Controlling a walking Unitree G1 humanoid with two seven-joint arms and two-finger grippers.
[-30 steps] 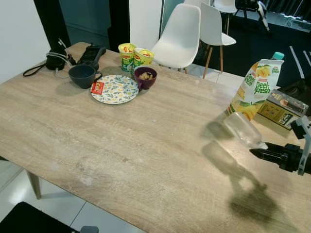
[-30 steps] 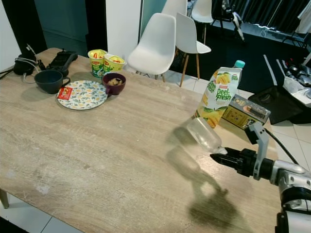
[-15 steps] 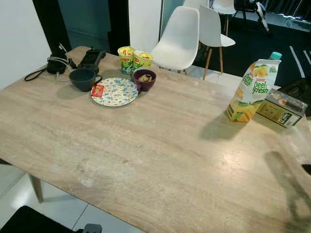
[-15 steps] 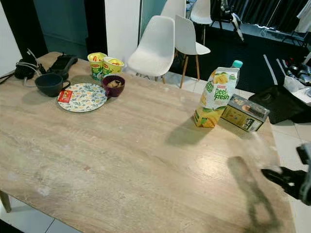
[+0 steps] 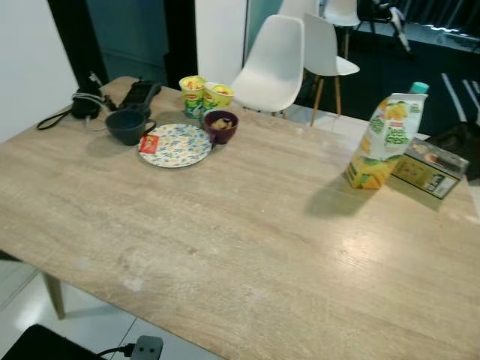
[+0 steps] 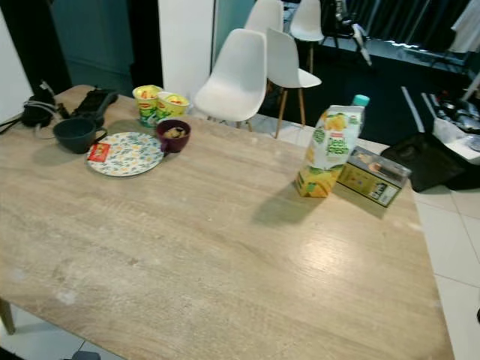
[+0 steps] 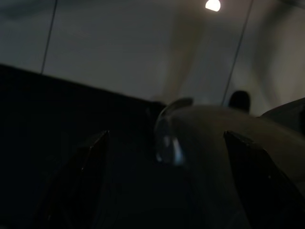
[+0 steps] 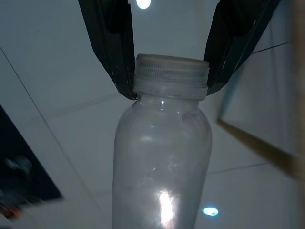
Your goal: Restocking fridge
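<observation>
Right gripper point(image 8: 169, 71) jaws clamped on clear bottle point(image 8: 159, 157) cap, left gripper point(image 7: 167, 181) jaws apart, dark

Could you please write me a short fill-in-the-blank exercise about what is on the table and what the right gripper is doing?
1. The right gripper is clamped on the cap of a clear plastic ____.
2. The juice carton stands upright beside a flat ____ lying on the table.
3. The red packet lies on the rim of the patterned ____.
4. The two yellow cups stand just behind the small purple ____.

Missing words: bottle; box; plate; bowl
</observation>
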